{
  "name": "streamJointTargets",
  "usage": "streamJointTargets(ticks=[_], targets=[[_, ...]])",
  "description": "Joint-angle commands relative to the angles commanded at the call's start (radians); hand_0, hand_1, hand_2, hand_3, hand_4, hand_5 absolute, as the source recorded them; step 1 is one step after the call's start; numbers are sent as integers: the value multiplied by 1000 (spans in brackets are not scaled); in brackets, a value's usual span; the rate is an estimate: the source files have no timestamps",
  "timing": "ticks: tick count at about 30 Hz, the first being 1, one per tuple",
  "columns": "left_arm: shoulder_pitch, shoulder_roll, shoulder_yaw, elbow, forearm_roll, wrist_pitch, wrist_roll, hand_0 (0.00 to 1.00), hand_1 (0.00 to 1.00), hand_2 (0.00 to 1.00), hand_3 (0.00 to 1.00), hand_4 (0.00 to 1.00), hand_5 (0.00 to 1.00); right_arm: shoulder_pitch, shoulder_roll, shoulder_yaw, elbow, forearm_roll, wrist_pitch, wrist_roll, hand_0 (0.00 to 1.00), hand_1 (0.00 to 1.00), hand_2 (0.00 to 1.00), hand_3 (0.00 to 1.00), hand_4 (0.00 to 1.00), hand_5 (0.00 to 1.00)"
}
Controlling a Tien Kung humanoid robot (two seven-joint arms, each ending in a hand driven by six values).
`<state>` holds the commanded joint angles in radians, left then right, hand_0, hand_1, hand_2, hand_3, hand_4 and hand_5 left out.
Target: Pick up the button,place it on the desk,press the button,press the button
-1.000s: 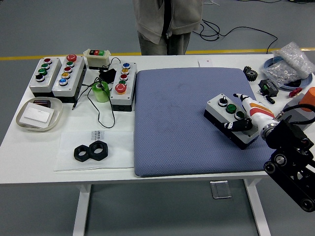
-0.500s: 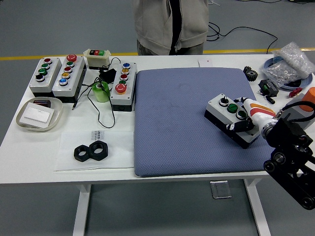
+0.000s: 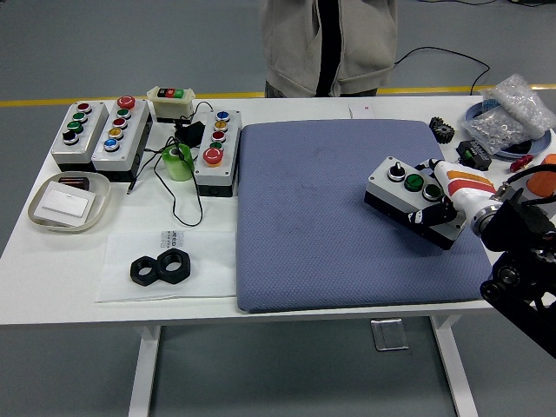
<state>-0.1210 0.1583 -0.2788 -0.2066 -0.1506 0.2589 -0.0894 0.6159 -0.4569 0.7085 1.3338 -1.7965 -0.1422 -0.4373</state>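
Note:
A small grey button box [image 3: 401,188] with a black knob and two green buttons sits tilted on the blue mat [image 3: 321,217], toward its right side. My right hand [image 3: 441,198], white with orange marks, grips the box's right end, its fingers [image 3: 432,217] curled around the black base. The box looks slightly raised on the hand's side. My left arm is out of view.
Several other button boxes [image 3: 122,130] stand at the back left with a green tape roll [image 3: 178,162] and cables. A white dish [image 3: 69,201] and two black nuts [image 3: 161,268] lie left. Parts and a plastic bag [image 3: 512,109] crowd the right edge. A person [image 3: 328,43] stands behind the table.
My right hand has carried the button box a little up and to the right across the mat. The person behind the table has stepped to the right.

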Motion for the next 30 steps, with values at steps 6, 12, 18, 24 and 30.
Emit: streamJointTargets(ticks=[6,12,18,24,30], targets=[[-4,-1,5,0,-9,0,-1,746,829,876,831,639,998,34,-71,-78,25,72,25,189,407,457,502,633,718,99],[-3,-3,0,0,-4,0,1,747,830,876,831,639,998,55,-124,-130,51,74,34,362,399,454,494,626,714,100],[-3,-3,0,0,-3,0,1,751,829,875,831,639,998,87,-160,-171,41,27,50,547,399,454,488,621,707,82],[-3,-3,1,0,-5,0,1,751,830,875,831,638,998,112,-160,-214,13,25,62,588,409,458,492,628,711,74],[-1,-4,0,-1,-1,1,2,751,830,876,830,639,998,114,-141,-229,-14,26,68,586,414,460,498,631,709,61]])
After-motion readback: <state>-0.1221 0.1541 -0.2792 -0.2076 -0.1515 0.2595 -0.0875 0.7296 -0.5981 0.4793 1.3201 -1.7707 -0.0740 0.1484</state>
